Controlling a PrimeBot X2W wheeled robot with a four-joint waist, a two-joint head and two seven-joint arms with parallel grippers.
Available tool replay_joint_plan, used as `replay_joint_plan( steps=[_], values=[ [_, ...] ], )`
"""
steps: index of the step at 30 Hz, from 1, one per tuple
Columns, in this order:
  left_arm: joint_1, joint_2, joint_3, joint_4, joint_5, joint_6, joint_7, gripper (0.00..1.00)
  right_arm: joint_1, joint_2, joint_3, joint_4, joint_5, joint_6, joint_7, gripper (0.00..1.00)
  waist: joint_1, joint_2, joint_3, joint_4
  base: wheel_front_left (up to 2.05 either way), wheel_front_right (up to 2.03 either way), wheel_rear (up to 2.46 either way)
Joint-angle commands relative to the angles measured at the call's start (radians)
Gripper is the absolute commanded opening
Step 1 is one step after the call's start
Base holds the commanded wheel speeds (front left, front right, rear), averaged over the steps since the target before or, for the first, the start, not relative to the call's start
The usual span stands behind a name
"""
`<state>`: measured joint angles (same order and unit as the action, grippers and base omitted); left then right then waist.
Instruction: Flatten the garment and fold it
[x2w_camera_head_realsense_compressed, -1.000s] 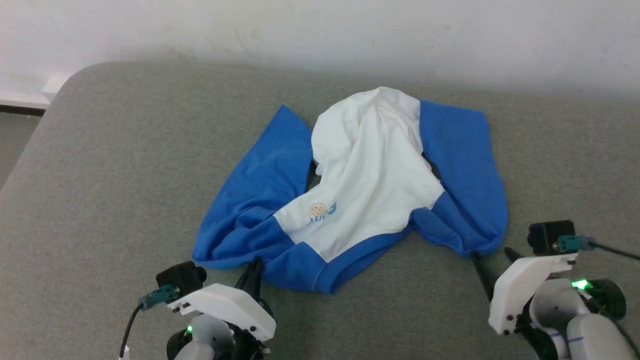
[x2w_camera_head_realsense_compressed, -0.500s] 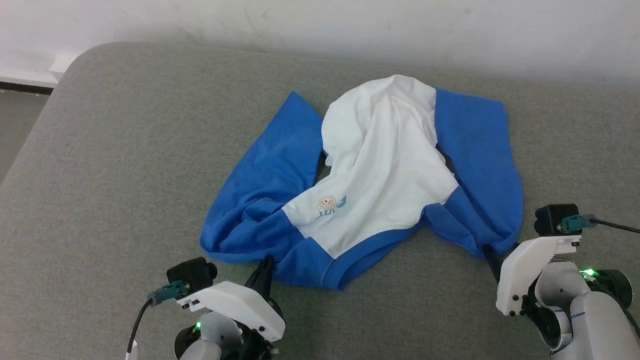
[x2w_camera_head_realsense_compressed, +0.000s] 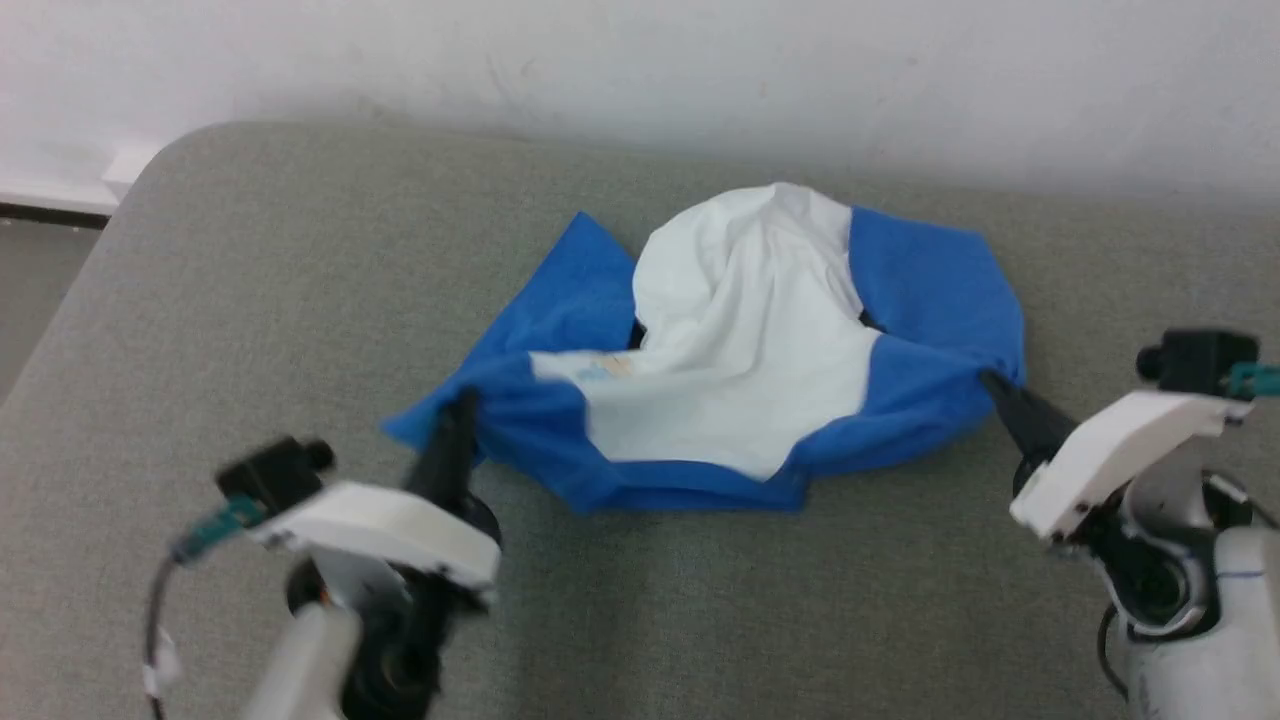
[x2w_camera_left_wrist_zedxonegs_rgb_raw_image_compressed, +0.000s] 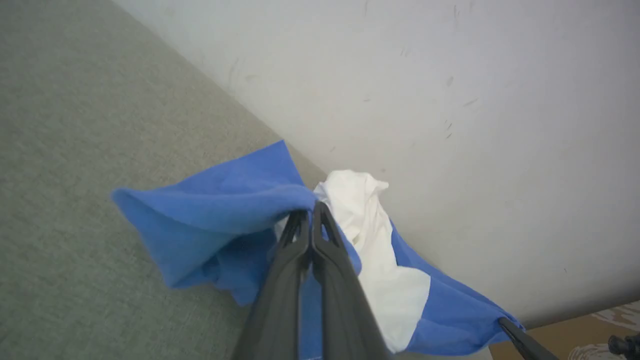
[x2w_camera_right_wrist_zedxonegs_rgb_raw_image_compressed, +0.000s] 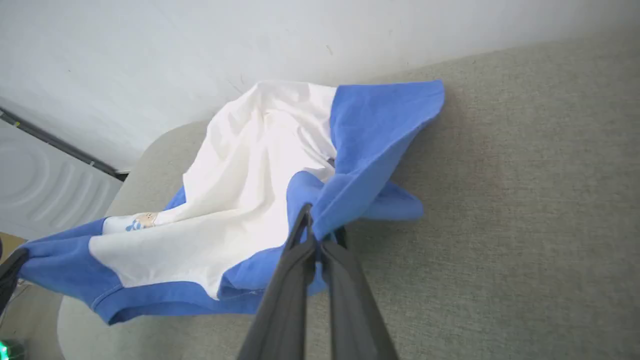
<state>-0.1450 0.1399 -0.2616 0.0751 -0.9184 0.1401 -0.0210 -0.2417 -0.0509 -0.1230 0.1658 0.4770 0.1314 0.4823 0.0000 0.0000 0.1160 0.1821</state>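
Observation:
The garment, white-bodied with bright blue sleeves and collar, has its near edge stretched between my two grippers above the grey cushion. My left gripper is shut on blue fabric at its left shoulder; the left wrist view shows the closed fingers pinching a blue fold of the garment. My right gripper is shut on the blue sleeve at the right; in the right wrist view its fingers clamp blue cloth of the garment. The bear print is near the left end. The far part still rests on the cushion.
The grey cushioned surface spreads wide to the left, right and front of the garment, with only a narrow strip behind it. A white wall runs along its back edge. The cushion's rounded corner and floor beyond lie at the far left.
My right gripper has shut on the blue sleeve. Both grippers have risen and drawn apart, lifting and stretching the garment's near edge. The head camera has also shifted.

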Motion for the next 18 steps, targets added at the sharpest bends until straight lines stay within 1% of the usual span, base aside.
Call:
replay_joint_plan(
  steps=[1, 4, 5, 8, 11, 14, 18],
  values=[
    [-0.063, 0.032, 0.037, -0.049, -0.01, -0.015, -0.004, 0.0, -0.044, 0.001, -0.008, -0.06, 0.095, -0.001, 0.027, 0.0, 0.0, 0.0, -0.038, -0.017, 0.0, 0.0, 0.0],
    [-0.143, 0.074, 0.07, -0.107, -0.004, -0.01, 0.014, 0.0, -0.105, 0.001, -0.04, -0.138, 0.198, -0.001, 0.081, 0.0, 0.0, 0.0, -0.065, -0.032, 0.0, 0.0, 0.0],
    [-0.143, 0.074, 0.07, -0.107, -0.004, -0.01, 0.014, 0.0, -0.105, 0.001, -0.04, -0.138, 0.198, -0.001, 0.081, 0.0, 0.0, 0.0, -0.065, -0.032, 0.0, 0.0, 0.0],
    [-0.243, 0.113, 0.093, -0.139, 0.006, -0.003, 0.043, 0.0, -0.186, 0.001, -0.078, -0.182, 0.285, -0.001, 0.137, 0.0, 0.0, 0.0, -0.09, -0.046, 0.0, 0.0, 0.0],
    [-0.347, 0.147, 0.107, -0.147, 0.016, 0.002, 0.074, 0.0, -0.279, 0.001, -0.117, -0.186, 0.361, -0.001, 0.177, 0.0, 0.0, 0.0, -0.113, -0.06, 0.0, 0.0, 0.0],
    [-0.446, 0.17, 0.118, -0.141, 0.022, 0.006, 0.098, 0.0, -0.37, 0.001, -0.15, -0.178, 0.398, -0.001, 0.204, 0.0, 0.0, 0.0, -0.128, -0.068, 0.0, 0.0, 0.0],
    [-0.557, 0.198, 0.127, -0.113, 0.034, 0.008, 0.121, 0.0, -0.478, 0.001, -0.182, -0.16, 0.394, -0.001, 0.221, 0.0, 0.0, 0.0, -0.143, -0.076, 0.0, 0.0, 0.0]
  ],
)
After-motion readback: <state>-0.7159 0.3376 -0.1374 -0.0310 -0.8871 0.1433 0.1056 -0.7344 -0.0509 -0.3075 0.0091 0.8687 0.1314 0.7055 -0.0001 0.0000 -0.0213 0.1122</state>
